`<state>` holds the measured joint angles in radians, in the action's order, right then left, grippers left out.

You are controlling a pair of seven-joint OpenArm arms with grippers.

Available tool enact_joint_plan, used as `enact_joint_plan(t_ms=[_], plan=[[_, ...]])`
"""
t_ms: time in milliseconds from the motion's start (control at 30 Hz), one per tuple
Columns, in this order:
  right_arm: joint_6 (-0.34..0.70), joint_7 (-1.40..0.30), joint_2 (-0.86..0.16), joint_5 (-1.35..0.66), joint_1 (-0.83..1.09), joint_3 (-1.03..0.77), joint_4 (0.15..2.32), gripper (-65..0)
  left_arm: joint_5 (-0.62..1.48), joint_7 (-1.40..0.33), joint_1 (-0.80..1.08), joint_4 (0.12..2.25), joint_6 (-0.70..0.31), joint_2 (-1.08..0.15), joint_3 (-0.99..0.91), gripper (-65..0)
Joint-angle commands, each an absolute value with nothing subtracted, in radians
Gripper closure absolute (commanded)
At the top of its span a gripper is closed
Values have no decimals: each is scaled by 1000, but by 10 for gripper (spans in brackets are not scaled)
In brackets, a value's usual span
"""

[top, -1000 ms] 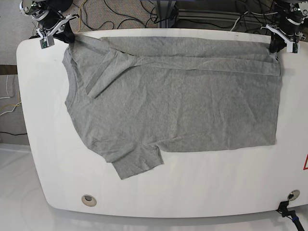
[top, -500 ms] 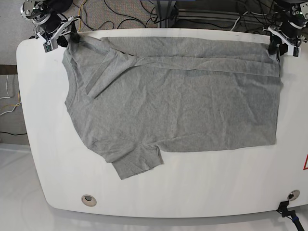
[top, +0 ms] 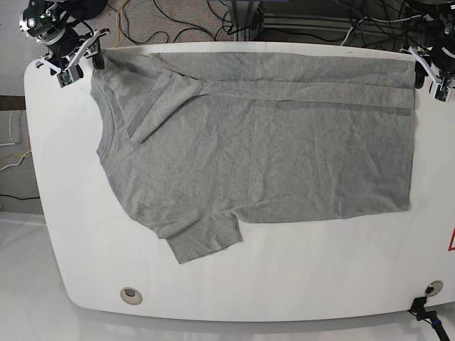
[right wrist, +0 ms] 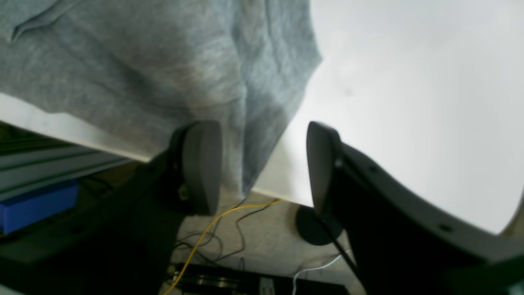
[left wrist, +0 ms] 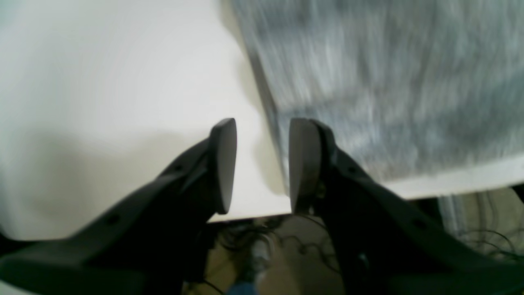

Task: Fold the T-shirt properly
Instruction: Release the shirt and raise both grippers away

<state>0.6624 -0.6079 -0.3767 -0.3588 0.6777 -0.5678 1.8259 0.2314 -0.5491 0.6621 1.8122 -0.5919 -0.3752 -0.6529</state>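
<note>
From the base view I see the T-shirt (top: 263,149) lying flat on the white worktop (top: 64,213), neck toward that view's left and hem toward its right; its far long side is folded inward as a band running along the rear edge, with one sleeve doubled over onto the chest; the other sleeve (top: 202,238) sticks out toward the near edge, unfolded.

My right end effector (right wrist: 262,164) sits at the rear corner on the base view's left, by the shoulder; in its wrist view the pads (right wrist: 202,166) stand well apart with nothing between them; the grey cloth (right wrist: 163,69) hangs a little over the worktop edge just beside the inner pad, though I cannot tell whether it touches; below the edge I make out a yellow cable (right wrist: 204,239) and a blue block (right wrist: 39,205) on the floor side.

My left end effector (left wrist: 262,164) is at the opposite rear corner, by the hem; its wrist view is motion-blurred, yet the two pads (left wrist: 223,164) show a clear gap between them and grip nothing; the shirt's edge (left wrist: 368,82) lies on the worktop (left wrist: 102,82) just beyond the pad on that view's right, apart from it as far as I can judge.

In the base view both end effectors (top: 67,53) (top: 435,74) are at the worktop's rear rim.
</note>
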Motion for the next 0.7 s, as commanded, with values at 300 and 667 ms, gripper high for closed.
enact_joint_plan(t_ms=[300,667], plan=[[664,-591,-323,-364,539,-533,1905,-322,185,-565,469,1860,-552,-320,-605,-197],[601,-588,-283,-363,429,-380,1897,-321,5,-407,367,1848,-550,-107,-476,-197]])
